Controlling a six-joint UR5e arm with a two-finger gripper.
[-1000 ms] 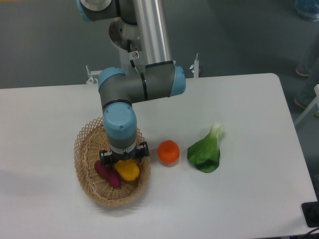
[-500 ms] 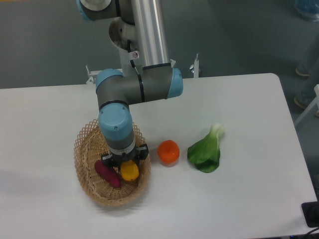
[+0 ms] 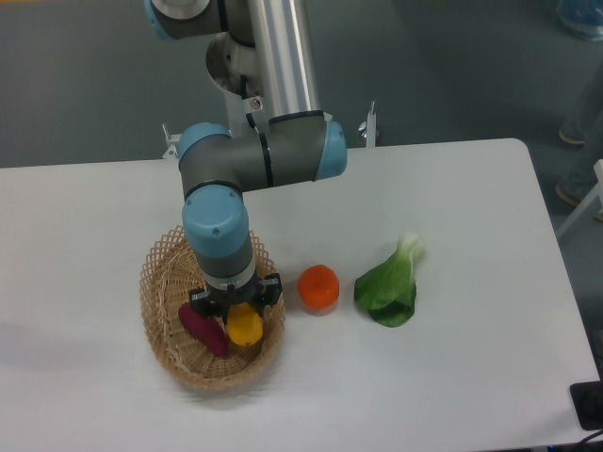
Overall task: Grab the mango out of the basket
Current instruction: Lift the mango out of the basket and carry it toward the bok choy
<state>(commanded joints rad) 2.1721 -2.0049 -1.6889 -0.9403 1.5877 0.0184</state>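
The yellow-orange mango (image 3: 245,328) lies inside the oval wicker basket (image 3: 162,299) at the table's front left, next to a dark purple-red oblong fruit (image 3: 203,330). My gripper (image 3: 237,313) points straight down into the basket, directly over the mango's upper end. Its black jaws are closed on the mango, which is still low in the basket. The wrist hides the mango's upper part and the fingertips.
A round orange fruit (image 3: 318,287) sits on the table just right of the basket. A green leafy vegetable (image 3: 389,285) lies further right. The arm's elbow (image 3: 259,158) hangs over the table behind the basket.
The gripper has turned a little about its axis and begun to rise slightly with the mango. The mango has turned a little; the other fruits and the basket have not moved.
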